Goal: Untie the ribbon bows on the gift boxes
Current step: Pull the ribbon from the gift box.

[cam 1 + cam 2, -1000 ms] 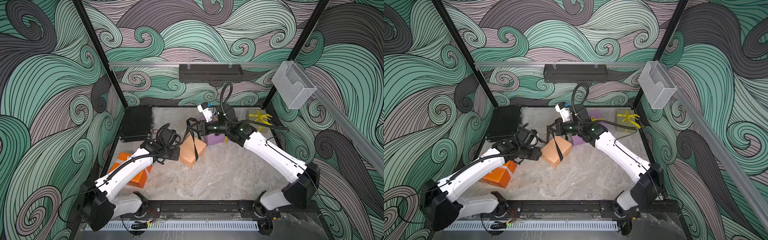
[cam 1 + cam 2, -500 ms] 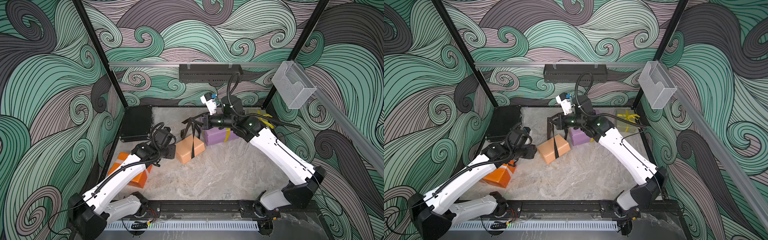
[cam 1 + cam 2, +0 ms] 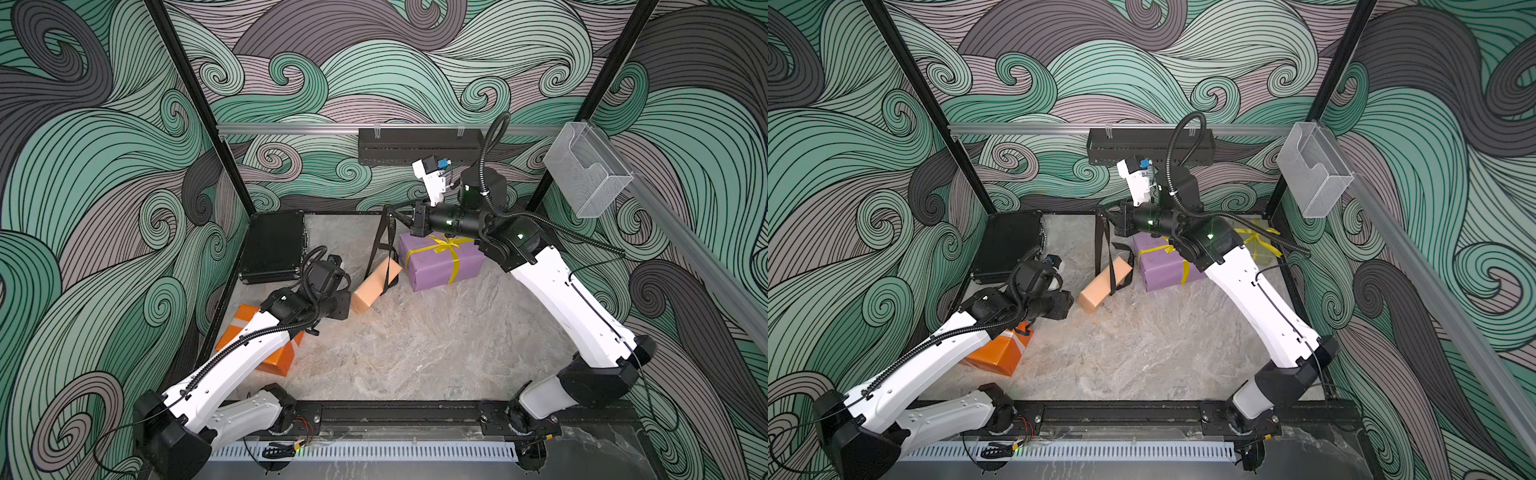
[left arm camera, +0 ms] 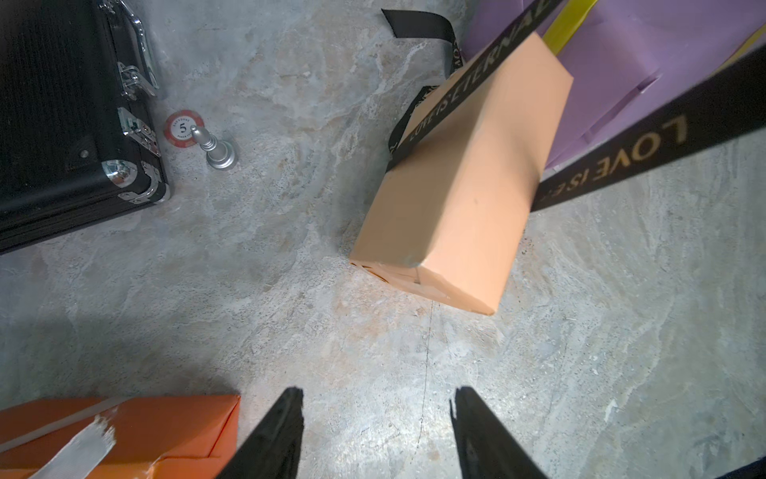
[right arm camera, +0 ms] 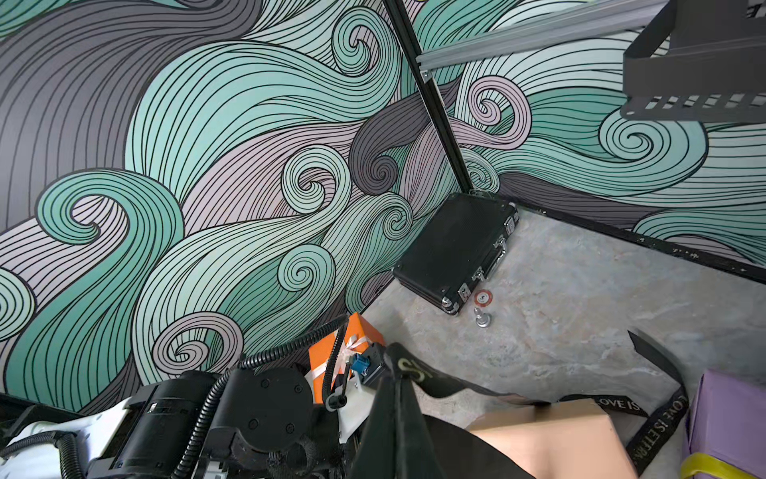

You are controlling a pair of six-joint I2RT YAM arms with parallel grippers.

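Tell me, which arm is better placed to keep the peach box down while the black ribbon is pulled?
Probably the left: its open pincer hangs beside the peach box, while the right pincer grips the black ribbon.

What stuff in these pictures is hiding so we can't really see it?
- Olive-green box: in a top view the right arm covers most of it.
- Orange box: in both top views the left arm lies across it, so its white ribbon hardly shows.
- Poker chip: only the 5 reads; the small print is too tiny.
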